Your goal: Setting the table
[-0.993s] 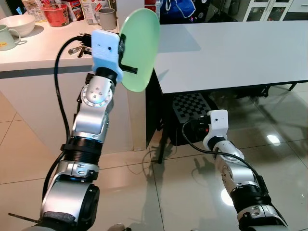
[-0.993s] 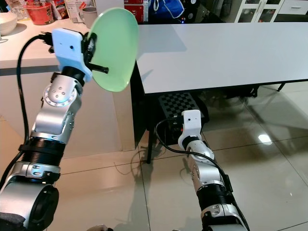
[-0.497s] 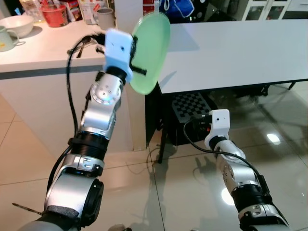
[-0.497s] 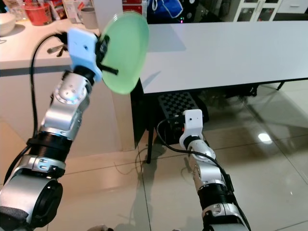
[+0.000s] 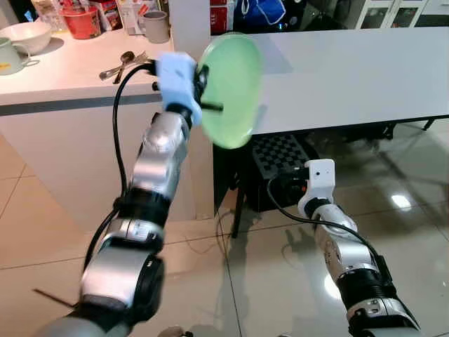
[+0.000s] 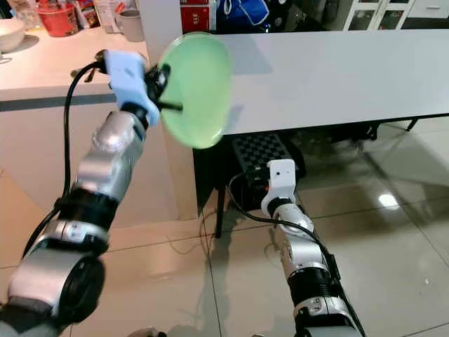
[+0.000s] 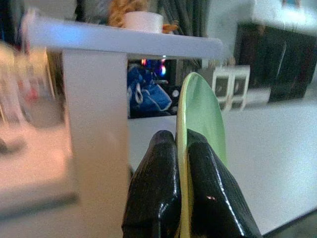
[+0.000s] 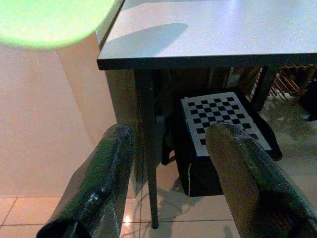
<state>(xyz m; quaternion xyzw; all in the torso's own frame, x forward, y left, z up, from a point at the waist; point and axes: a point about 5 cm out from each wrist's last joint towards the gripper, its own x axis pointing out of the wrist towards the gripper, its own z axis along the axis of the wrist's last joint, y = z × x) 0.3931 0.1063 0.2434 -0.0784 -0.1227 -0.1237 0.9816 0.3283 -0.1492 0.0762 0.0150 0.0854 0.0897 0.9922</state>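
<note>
A light green plate (image 5: 231, 88) hangs on edge in the air at the near left corner of the white table (image 5: 351, 70). My left gripper (image 5: 209, 105) is shut on the plate's rim; in the left wrist view its black fingers (image 7: 158, 198) pinch the plate (image 7: 200, 114) from both sides. My right arm hangs low over the floor, and its gripper (image 8: 168, 183) is open with nothing between the fingers, facing the table leg.
A white counter (image 5: 63, 70) on the left carries a bowl (image 5: 28, 35), a mug (image 5: 156, 27), spoons (image 5: 123, 64) and food packets. Under the table sits a black box with a checkerboard top (image 5: 280, 154). Glossy tiled floor lies below.
My left arm has carried the plate to the right, from over the counter's edge to the table's corner. The right arm has stayed put.
</note>
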